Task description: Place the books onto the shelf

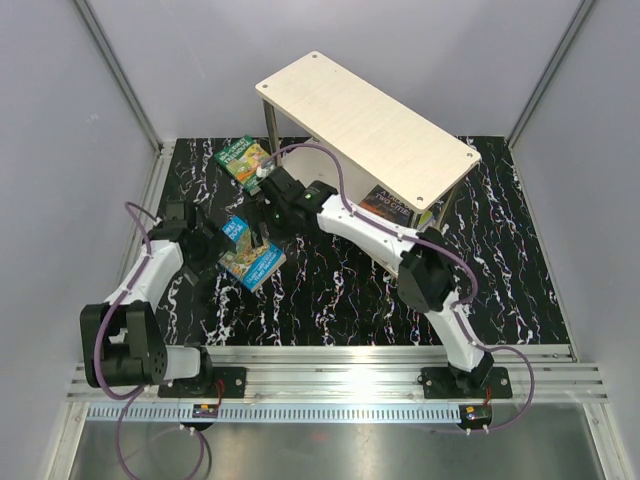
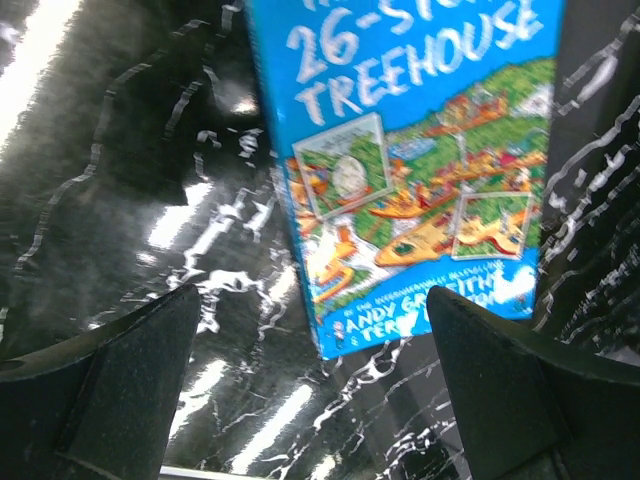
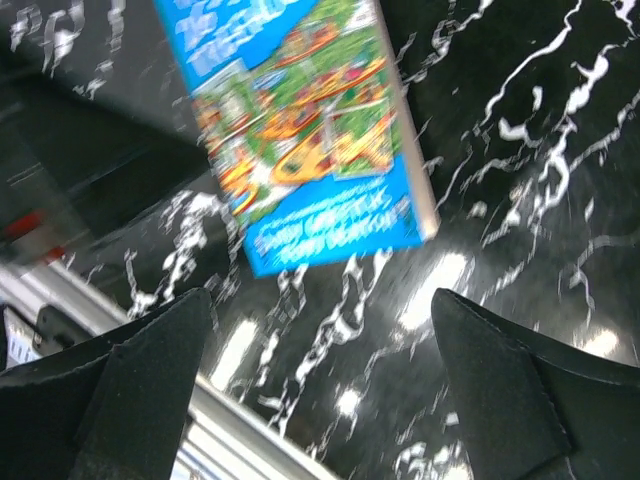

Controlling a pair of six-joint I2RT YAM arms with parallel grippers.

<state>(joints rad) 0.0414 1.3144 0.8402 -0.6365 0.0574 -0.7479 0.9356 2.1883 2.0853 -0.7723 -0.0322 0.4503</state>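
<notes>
Where the shelf (image 1: pixel 365 125) overhangs, a book (image 1: pixel 386 203) seems half-hidden.

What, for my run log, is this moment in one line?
left gripper: open, above blue book | right gripper: open, above it | green book: on table | brown book: under shelf top

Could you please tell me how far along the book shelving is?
Done: one dark book lies on the lower tier of the shelf. In hand: nothing yet; the left gripper and right gripper stand open over the blue Treehouse book. Left: that book and the green book lie on the table.
</notes>
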